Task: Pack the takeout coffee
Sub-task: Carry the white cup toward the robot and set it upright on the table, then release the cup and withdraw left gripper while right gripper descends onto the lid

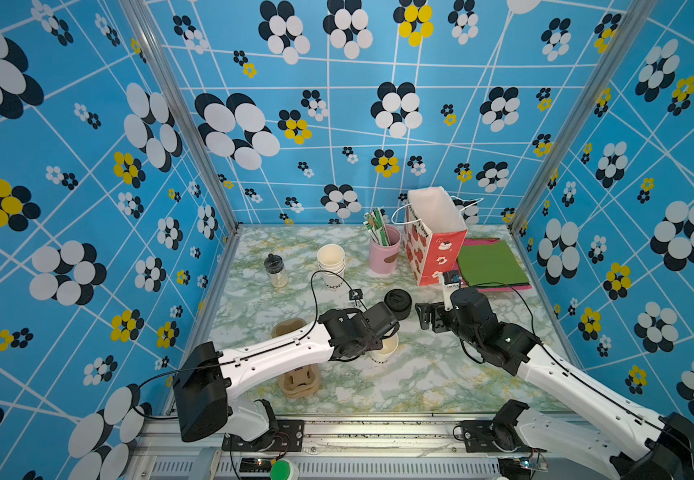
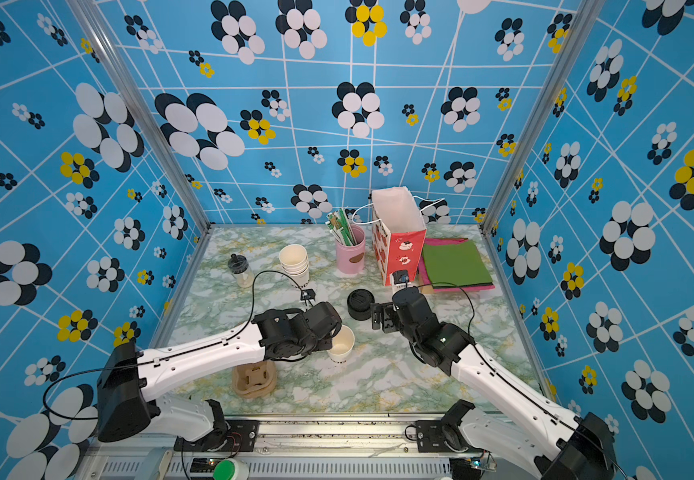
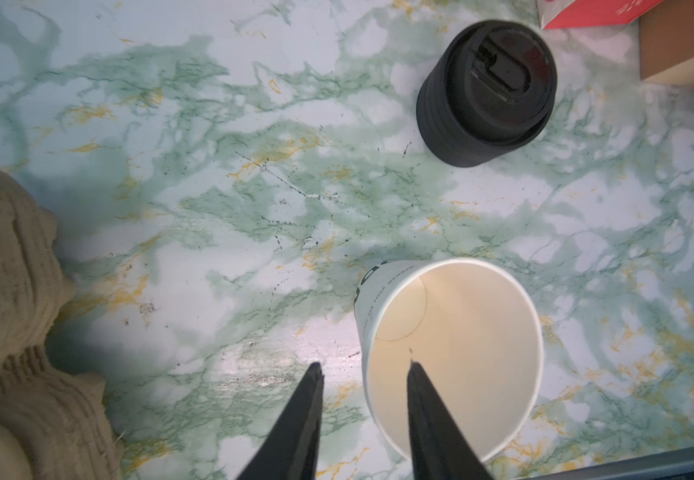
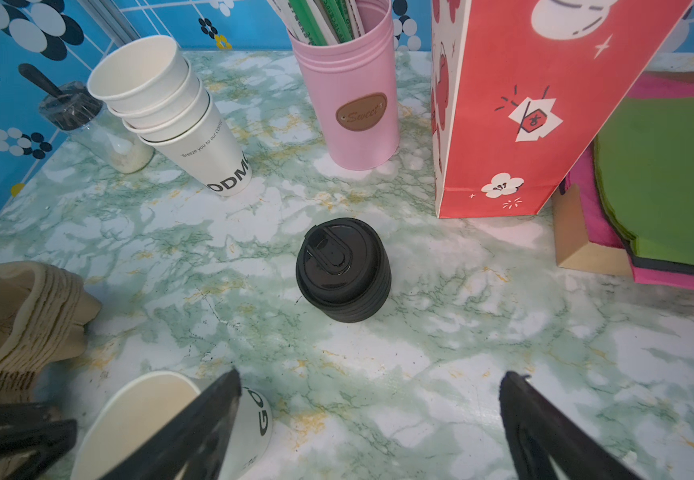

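The white cup is set upright near the pile of lids. Its rim is straddled by the left gripper, jaws parted, not pinching; the right gripper is spread wide beside that pile.

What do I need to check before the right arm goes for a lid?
1. Cup upright on the table: ok.
2. Cup lidded: not ok; its top is open.
3. Left gripper clear of the cup: not ok. The jaws are apart, but one finger is inside the rim and the other outside.
4. Right gripper open: ok, jaws wide.
5. Lid stack ahead of the right gripper, with bare table between them: ok.
6. Bag upright with its mouth open: ok.
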{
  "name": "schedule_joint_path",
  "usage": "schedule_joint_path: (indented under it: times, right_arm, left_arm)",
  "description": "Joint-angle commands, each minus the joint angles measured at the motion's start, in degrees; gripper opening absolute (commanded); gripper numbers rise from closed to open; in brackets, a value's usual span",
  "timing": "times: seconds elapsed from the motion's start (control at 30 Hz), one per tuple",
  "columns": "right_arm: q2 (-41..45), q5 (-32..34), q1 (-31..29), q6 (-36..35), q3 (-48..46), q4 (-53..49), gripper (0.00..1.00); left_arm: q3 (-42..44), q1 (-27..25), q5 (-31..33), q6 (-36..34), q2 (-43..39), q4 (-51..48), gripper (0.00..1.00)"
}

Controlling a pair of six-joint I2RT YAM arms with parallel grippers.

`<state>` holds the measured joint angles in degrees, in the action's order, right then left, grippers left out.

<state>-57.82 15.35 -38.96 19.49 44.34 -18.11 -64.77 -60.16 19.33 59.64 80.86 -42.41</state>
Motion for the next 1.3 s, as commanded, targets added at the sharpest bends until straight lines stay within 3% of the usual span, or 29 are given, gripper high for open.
schedule_joint_path:
  times: [0.0, 0.13, 0.2, 0.47, 0.6, 0.77, 0.93, 1.27]
  right_arm:
    - [-2.1, -1.7, 0.3, -2.0, 3.7, -2.0, 0.99]
    - [-6.9, -2.2, 0.2, -4.5, 8.4, -5.4, 0.99]
    - [-9.9, -2.1, 0.2, -6.1, 11.2, -7.3, 0.99]
    - [-22.8, -2.7, 0.2, -11.6, 23.4, -16.6, 0.99]
    - [-28.1, -5.7, 0.3, -14.3, 27.0, -20.1, 0.99]
    - [-33.4, -6.8, 0.3, -16.0, 31.7, -22.7, 0.99]
    - [-39.2, -5.2, 0.3, -16.1, 36.9, -25.6, 0.95]
    - [-50.1, -4.4, 0.6, -17.0, 46.2, -33.4, 0.95]
  left_arm:
    - [-1.9, -0.3, 7.4, -6.3, -5.6, -2.2, 0.42]
    - [0.2, 0.8, 10.6, -13.6, -11.3, -0.2, 0.53]
    - [2.3, 2.0, 10.7, -16.8, -14.4, 2.0, 0.65]
    - [13.2, 8.9, 4.1, -31.8, -27.4, 13.1, 0.99]
    - [18.8, 13.2, -5.3, -38.7, -33.9, 18.0, 0.99]
    - [22.5, 18.5, -14.9, -42.7, -38.9, 16.9, 0.99]
    - [24.0, 19.8, -20.8, -46.0, -40.7, 14.4, 0.99]
    - [27.4, 19.8, -26.7, -48.9, -41.7, 17.1, 0.99]
